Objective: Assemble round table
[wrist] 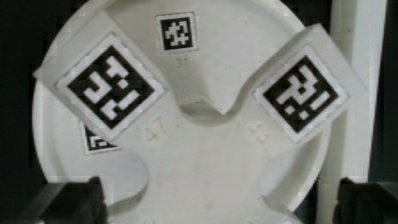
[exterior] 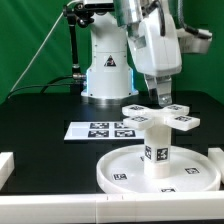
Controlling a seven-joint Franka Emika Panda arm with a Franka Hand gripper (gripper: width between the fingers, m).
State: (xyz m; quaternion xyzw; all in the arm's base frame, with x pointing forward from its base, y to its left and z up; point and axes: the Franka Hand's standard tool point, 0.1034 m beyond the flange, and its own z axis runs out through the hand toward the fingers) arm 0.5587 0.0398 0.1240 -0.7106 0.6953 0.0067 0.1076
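Observation:
The round disc (exterior: 115,172) lies at the front of the table. The cylinder leg (exterior: 155,150) stands upright on it. The cross-bar foot (exterior: 160,116) rests on top of the leg. My gripper (exterior: 160,100) hangs straight above the foot, with one finger on each side of its middle. In the wrist view the foot (wrist: 214,130) fills the picture, two tagged arms spreading out and the disc (wrist: 71,40) behind it. The dark fingers (wrist: 71,203) stand either side of the foot with a small gap showing, so the gripper (wrist: 217,208) looks open around it.
The marker board (exterior: 105,129) lies flat behind the disc. White blocky brackets stand at the front left (exterior: 6,165), along the front edge (exterior: 60,212) and at the right (exterior: 214,160). The robot base (exterior: 105,70) is at the back.

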